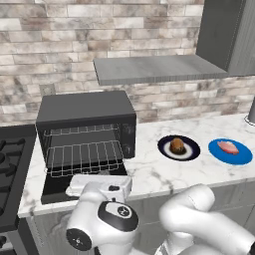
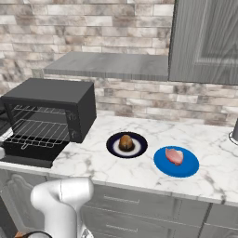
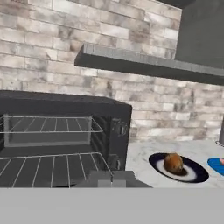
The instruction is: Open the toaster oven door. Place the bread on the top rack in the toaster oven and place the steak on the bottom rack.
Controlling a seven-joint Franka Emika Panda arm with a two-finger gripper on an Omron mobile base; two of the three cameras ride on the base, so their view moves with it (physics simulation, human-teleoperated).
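The toaster oven (image 1: 85, 130) stands at the left end of the marble counter (image 1: 164, 174), against the brick wall and just beside the gas stove (image 1: 11, 164). The toaster oven door (image 1: 60, 187) lies folded down flat toward the counter's front edge. Inside, the top rack (image 1: 79, 131) sits in place and the bottom rack (image 1: 84, 158) is drawn forward over the door; both are bare.

The gripper (image 1: 102, 185) hangs at the counter's front edge, just in front of the lowered door, with its fingers pressed together and nothing between them.

The bread (image 1: 177, 145) rests on a dark plate with a white middle (image 1: 190, 151), on the counter to the right of the oven and well apart from the gripper. Farther right, near the counter's right end, the steak (image 1: 228, 147) lies on a blue plate (image 1: 239, 155). The two plates sit near each other without touching. In the hand view the bread (image 3: 174, 162) shows to the lower right, beside the oven's control strip (image 3: 119, 144).
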